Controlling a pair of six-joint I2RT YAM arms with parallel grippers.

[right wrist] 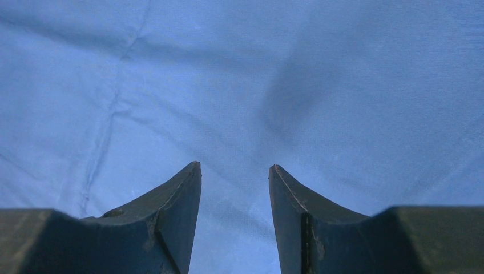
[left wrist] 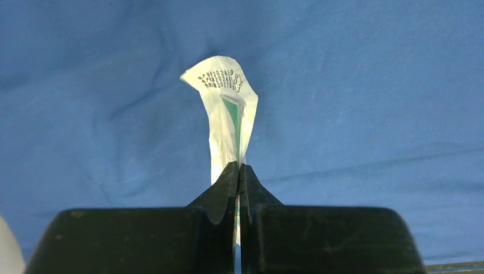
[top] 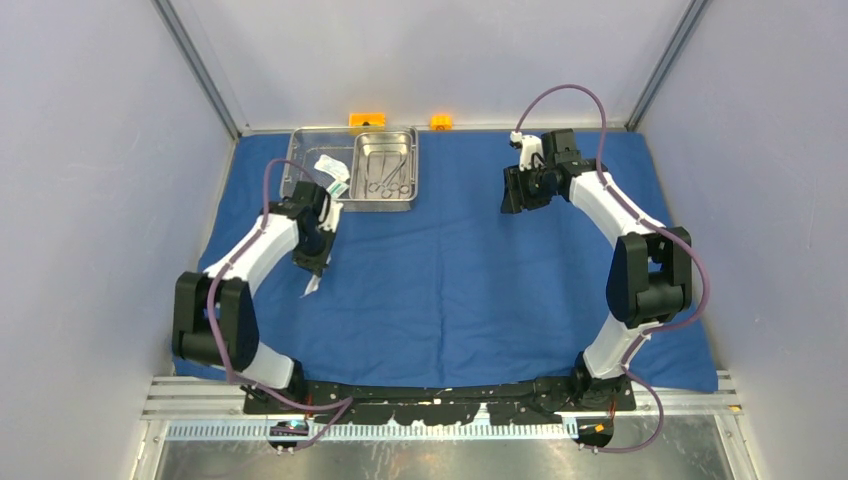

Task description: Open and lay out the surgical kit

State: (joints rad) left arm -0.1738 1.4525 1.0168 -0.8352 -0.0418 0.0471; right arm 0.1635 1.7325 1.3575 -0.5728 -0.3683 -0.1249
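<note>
Left end effector (left wrist: 239, 167) pinches a packet (left wrist: 227, 111), its lower end hidden; right end effector (right wrist: 235, 165) gapes above blue cloth wrap (right wrist: 354, 80).

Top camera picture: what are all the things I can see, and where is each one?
cloth wrap: one, blue, spread over the table
mesh basket: one, steel, far left on the cloth
tray: one, steel, at the basket's right side
scissors and forceps: several, steel, in the tray
held packet: one, white-green, above the cloth
other packets: count unclear, white-green, in the basket
blocks: two, orange, past the cloth's far edge
left fingers: black, shut on the held packet
right fingers: black, open over bare cloth
</note>
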